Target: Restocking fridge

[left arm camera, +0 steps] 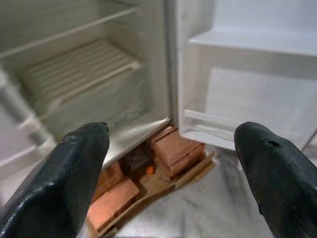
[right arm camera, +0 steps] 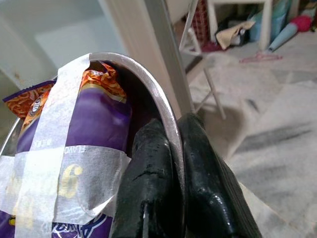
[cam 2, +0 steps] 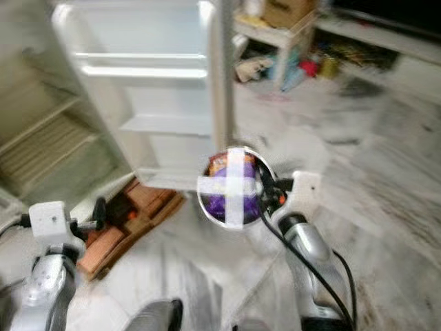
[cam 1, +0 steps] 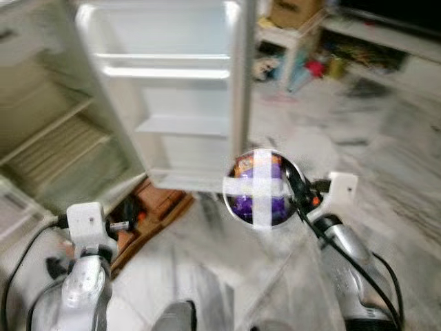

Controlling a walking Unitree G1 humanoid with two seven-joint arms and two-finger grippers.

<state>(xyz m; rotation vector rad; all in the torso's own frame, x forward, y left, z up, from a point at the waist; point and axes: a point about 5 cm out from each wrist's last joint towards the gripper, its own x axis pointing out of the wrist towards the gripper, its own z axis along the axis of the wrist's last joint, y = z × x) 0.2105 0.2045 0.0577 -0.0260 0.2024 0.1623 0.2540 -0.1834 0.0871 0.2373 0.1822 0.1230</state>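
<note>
A steel bowl [cam 1: 260,187] holds a purple and orange snack packet [right arm camera: 74,148], strapped in with a cross of white tape. My right gripper [right arm camera: 171,131] is shut on the bowl's rim, holding it above the floor just in front of the open fridge door's [cam 1: 172,89] lower edge. The door's white shelves are bare. To the left is the fridge interior [cam 1: 48,138] with ribbed shelves. My left gripper [left arm camera: 171,144] is open and holds nothing; it points at the foot of the fridge, low on the left.
Red bricks on cardboard [cam 1: 158,200] lie under the fridge's front corner. The floor is grey marble [cam 1: 386,158]. A white table with a cardboard box [cam 1: 296,14] and low shelves with clutter stand at the back right.
</note>
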